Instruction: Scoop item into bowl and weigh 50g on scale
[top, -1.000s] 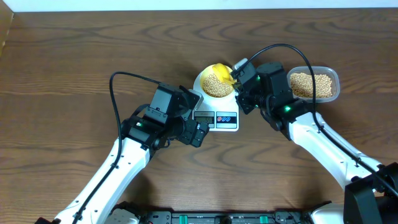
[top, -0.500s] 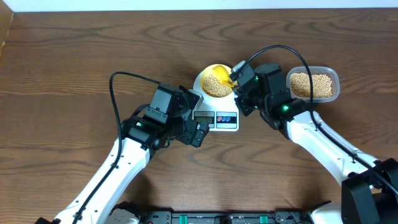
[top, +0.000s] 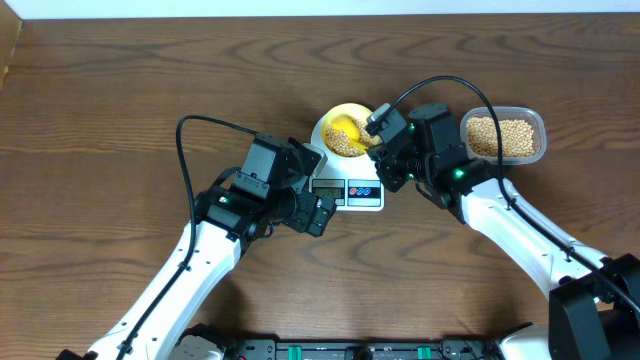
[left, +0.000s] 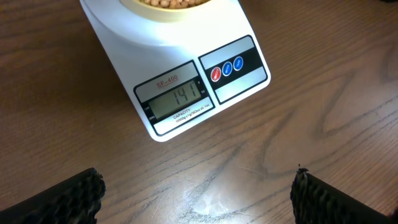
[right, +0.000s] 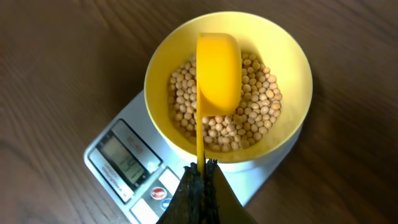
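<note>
While the right gripper pinches the scoop, its cup hangs just past the fingertips over the bowl of beans. The left gripper gapes wide, with the scale ahead.

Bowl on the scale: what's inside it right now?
Tan beans cover the bottom of the bowl; the yellow scoop hangs over them, hiding whatever lies beneath.
</note>
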